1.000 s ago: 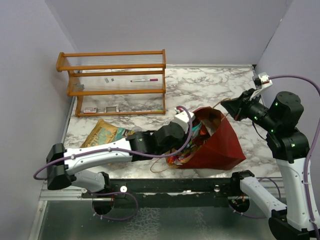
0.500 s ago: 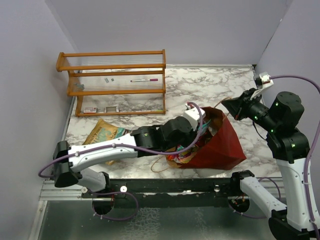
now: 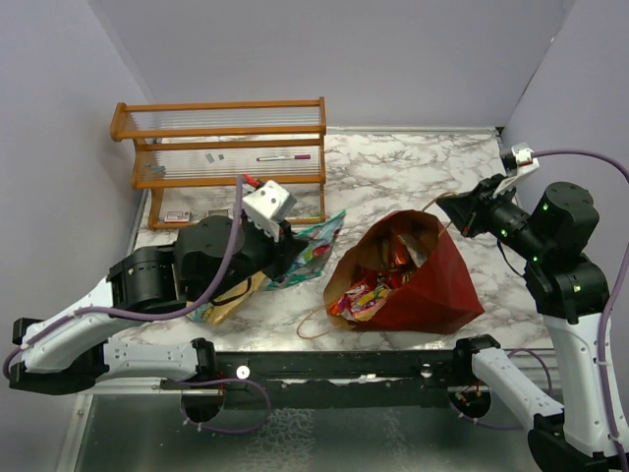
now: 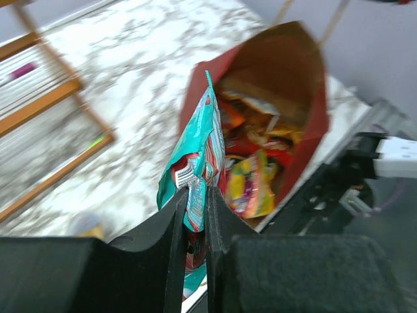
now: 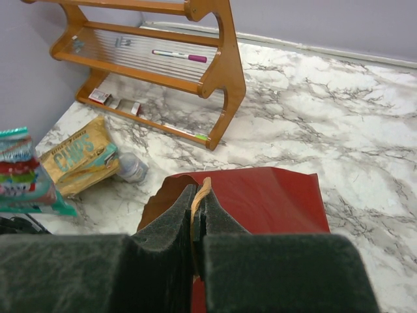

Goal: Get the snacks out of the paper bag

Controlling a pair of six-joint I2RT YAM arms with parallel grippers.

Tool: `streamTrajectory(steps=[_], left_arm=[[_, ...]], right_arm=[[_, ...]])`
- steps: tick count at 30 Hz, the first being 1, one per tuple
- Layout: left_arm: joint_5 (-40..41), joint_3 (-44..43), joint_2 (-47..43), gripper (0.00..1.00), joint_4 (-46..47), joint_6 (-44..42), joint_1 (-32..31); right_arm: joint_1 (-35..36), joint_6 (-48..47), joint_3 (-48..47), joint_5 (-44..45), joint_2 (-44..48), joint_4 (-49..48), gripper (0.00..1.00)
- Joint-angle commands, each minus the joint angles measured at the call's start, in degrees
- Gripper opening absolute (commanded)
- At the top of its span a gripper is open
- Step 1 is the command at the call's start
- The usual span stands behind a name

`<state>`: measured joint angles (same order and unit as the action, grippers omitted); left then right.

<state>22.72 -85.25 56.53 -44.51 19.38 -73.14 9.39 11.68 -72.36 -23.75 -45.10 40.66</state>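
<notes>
The dark red paper bag [image 3: 432, 280] lies on its side at the table's front, mouth facing left, with several red, orange and yellow snack packets [image 3: 366, 291] inside; it also shows in the left wrist view [image 4: 313, 98]. My left gripper [image 3: 291, 246] is shut on a teal packet [image 3: 313, 251], held left of the bag's mouth; the left wrist view shows it [image 4: 199, 156] pinched between the jaws. My right gripper [image 3: 444, 209] is shut on the bag's tan twisted handle [image 5: 201, 195] above the bag [image 5: 260, 195]. A tan packet [image 5: 78, 155] lies at the left.
A wooden rack [image 3: 228, 157] with clear shelves stands at the back left, holding a pen and small items. A small clear round container [image 5: 130, 167] sits beside the tan packet. Walls close in the back and right sides.
My left arm has pulled back out of the bag's mouth to the left, carrying the teal packet out with it. The right gripper has held still on the handle.
</notes>
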Motion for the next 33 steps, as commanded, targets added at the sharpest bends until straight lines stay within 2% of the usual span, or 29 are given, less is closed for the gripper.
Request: streamTrajectory(steps=[1,7,11,13,15,17,20,29,33], left_arm=[[16.3,-2.5,-1.6,0.0,-13.8,2.7,-0.2],[36.7,-1.7,0.5,0.0,-25.5,13.1,-0.1],[42.5,1.9,0.6,0.0,-25.8,16.3,1.3],[43.0,4.9,0.2,0.0,-24.1,16.0,4.5],[39.0,9.7,-0.1,0.0,-18.4,11.0,10.3],[29.9,13.7,0.6,0.0,-12.9,5.9,18.5],[24.0,18.1,2.7,0.0,-9.6,3.6,29.1],[9.6,29.3,5.3,0.0,-0.4,8.5,43.1],[6.4,34.2,10.8,0.0,4.2,10.7,47.2]], right_arm=[[0.1,-0.8,0.0,0.9,0.1,-3.7,0.02],[0.1,-1.0,-0.2,1.0,0.1,-3.3,0.02],[0.1,-1.4,-0.8,1.2,-0.1,-2.7,0.02],[0.1,-1.4,-1.1,1.2,-0.2,-2.7,0.02],[0.1,-1.4,-1.2,0.9,-0.2,-2.8,0.02],[0.1,-1.3,-1.4,0.6,-0.4,-2.8,0.02],[0.1,-1.3,-1.8,0.5,-0.4,-2.6,0.02],[0.1,-0.9,-0.2,0.0,0.1,-3.3,0.02],[0.1,-0.6,0.9,-0.1,0.4,-3.7,0.02]])
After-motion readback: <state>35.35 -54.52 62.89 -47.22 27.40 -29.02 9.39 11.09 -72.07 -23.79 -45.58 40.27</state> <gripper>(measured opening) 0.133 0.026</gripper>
